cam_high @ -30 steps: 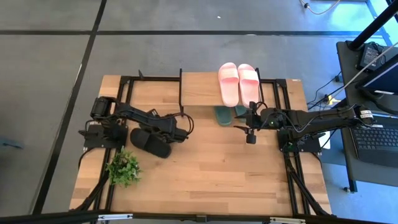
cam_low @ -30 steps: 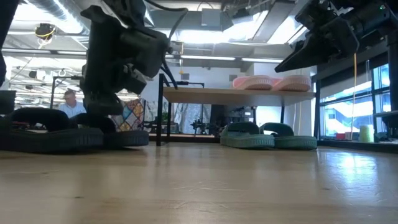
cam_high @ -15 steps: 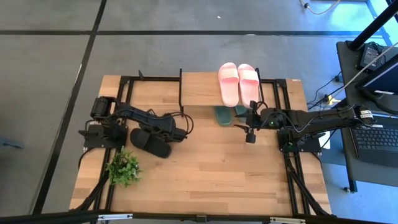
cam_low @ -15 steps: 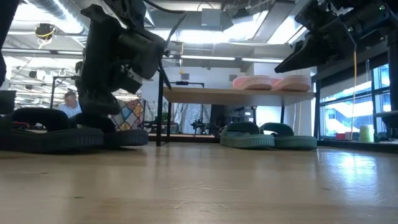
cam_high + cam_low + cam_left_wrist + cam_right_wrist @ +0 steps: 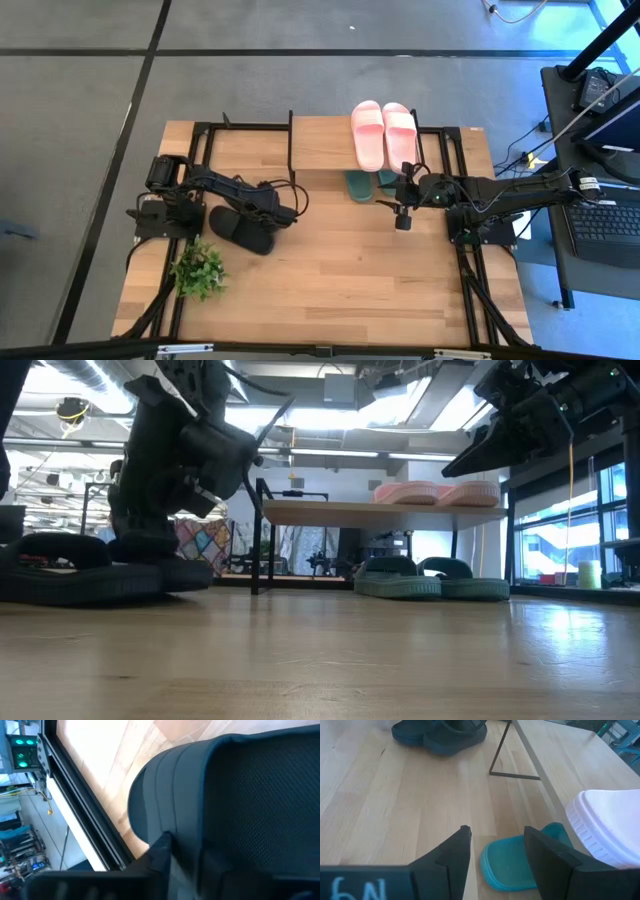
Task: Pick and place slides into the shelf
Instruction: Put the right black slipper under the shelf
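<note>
Two black slides [image 5: 240,228] lie side by side on the table's left part, soles down. My left gripper [image 5: 279,212] has come down on the right-hand one [image 5: 185,575], which fills the left wrist view [image 5: 240,795]. The pink slides [image 5: 385,132] rest on the shelf's top board [image 5: 320,145]. The green slides [image 5: 362,185] lie on the table under it. My right gripper [image 5: 403,218] hangs open above the table just in front of the green slides [image 5: 520,865], touching nothing. My left gripper is shut on the right-hand black slide, coming at it from above. One finger [image 5: 160,852] lies against the slide's raised ribbed edge [image 5: 165,805]; the other finger is on the other side of that edge. The slide stays sole down on the table.
A small green plant [image 5: 200,268] stands near the left front, close to the black slides. Black frame rails [image 5: 205,140] run along the table's left and right sides. Bare wood lies open across the middle and near part of the table [image 5: 330,270].
My left gripper has shifted toward the table's left edge, tipping onto the black slides. The right-hand black slide's end has moved left with it. My right gripper has kept still.
</note>
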Motion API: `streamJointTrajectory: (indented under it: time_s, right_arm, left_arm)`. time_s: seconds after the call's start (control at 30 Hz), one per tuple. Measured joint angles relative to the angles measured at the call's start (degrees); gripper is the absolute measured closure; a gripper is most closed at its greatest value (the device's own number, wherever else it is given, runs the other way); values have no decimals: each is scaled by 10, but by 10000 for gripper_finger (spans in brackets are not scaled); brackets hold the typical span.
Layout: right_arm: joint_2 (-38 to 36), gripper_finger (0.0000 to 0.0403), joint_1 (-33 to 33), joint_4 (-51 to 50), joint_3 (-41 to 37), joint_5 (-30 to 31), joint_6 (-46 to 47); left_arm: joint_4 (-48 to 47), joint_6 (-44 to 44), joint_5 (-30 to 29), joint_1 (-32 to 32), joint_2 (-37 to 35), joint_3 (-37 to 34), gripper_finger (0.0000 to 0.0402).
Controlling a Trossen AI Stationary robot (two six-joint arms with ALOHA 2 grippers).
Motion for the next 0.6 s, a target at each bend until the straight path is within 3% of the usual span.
streamJointTrajectory:
  time_s: [0.13,0.37,0.6]
  right_arm:
    - [0,219,0,-1,0,0,0]
    - [0,219,0,-1,0,0,-13]
    - [0,219,0,-3,0,0,-11]
  left_arm:
    - [-1,14,-2,0,0,0,392]
    - [-10,64,-8,-5,-2,45,396]
    - [-20,188,-15,-10,-17,158,398]
